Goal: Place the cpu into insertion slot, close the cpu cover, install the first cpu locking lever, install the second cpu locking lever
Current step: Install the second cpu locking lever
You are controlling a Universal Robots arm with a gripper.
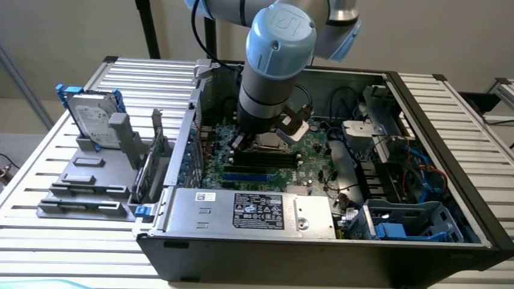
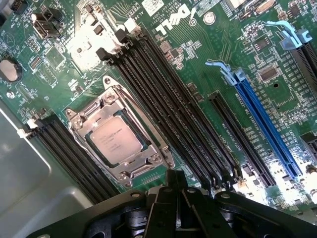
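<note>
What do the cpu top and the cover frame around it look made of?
cpu: looks like matte silvery-grey metal, with faint printed text and dull, even reflection. cpu cover: seems bare stamped sheet metal, brighter and shinier, with glints along its bent edges and screw heads at the corners.

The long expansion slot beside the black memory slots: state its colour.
Blue, the long expansion slot; it shows best in the wrist view.

Silvery-grey cpu (image 2: pixel 117 140) inside silvery cpu cover (image 2: pixel 148 126); green board (image 2: pixel 198 64); blue, possibly plastic, slot (image 2: pixel 267 126).
</note>
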